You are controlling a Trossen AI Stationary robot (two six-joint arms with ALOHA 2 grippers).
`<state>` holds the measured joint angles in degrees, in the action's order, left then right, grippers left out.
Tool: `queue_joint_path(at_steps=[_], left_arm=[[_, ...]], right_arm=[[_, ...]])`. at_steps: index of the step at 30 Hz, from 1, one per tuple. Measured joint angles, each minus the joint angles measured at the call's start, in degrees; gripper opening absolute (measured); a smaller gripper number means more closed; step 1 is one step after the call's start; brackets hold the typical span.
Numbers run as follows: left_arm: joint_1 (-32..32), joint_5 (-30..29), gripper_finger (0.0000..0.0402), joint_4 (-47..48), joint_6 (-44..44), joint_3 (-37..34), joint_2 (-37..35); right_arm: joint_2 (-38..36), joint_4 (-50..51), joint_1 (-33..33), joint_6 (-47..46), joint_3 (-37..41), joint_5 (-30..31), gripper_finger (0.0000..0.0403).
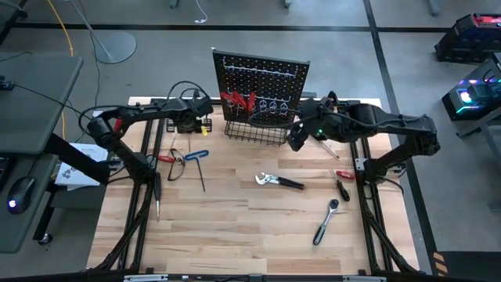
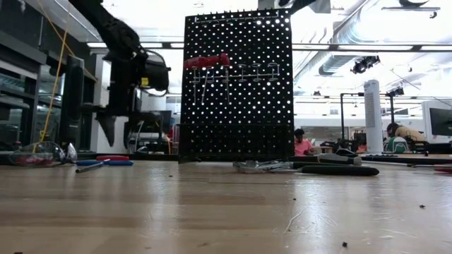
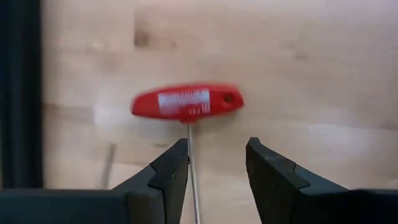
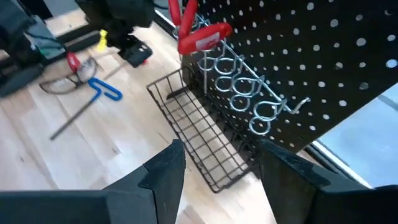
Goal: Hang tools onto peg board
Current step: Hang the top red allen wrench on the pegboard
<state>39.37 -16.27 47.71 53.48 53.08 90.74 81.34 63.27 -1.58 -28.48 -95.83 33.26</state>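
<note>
Directly below the open, empty left claw (image 3: 216,171) lies a red T-key (image 3: 186,102); right claw (image 4: 217,171) open beside the peg board (image 1: 262,78).

We count one peg board (image 1: 262,82), one wire basket (image 1: 254,131) along its bottom edge. Red-handled tools hanging on board (image 1: 239,100): at least two, exact number unclear. On table we see one blue-handled T-key (image 1: 196,156), two red-handled T-keys (image 3: 186,102), one adjustable wrench, one chrome ratchet (image 1: 326,221), one safety glasses (image 1: 176,164). Two arms, two grippers: left (image 3: 214,171), right (image 4: 217,168).
</note>
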Motion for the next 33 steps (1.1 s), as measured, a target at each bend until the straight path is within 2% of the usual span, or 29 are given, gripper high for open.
queue_joint_path(at_steps=[6,11,25,29,33], left_arm=[[1.69,2.35,0.0145,-2.29,5.13,-6.04,0.02],[2.28,4.86,0.0145,-11.04,4.43,-8.39,-0.04],[4.92,-0.71,0.0141,-15.54,2.36,-9.88,0.97],[4.21,-0.84,0.0106,-17.58,6.60,-12.68,2.27],[3.18,-1.27,0.0022,-20.13,6.11,-13.85,1.73]], right_arm=[[-0.02,1.63,1.16,3.18,0.00,-0.63,0.0190],[-0.02,1.66,1.61,4.96,0.00,-1.69,0.0190],[-0.02,1.62,1.96,3.90,0.00,-2.09,0.0190],[-0.02,1.62,1.96,2.96,0.00,-2.11,0.0190],[-0.02,1.63,1.94,2.83,0.00,-2.53,0.0190]])
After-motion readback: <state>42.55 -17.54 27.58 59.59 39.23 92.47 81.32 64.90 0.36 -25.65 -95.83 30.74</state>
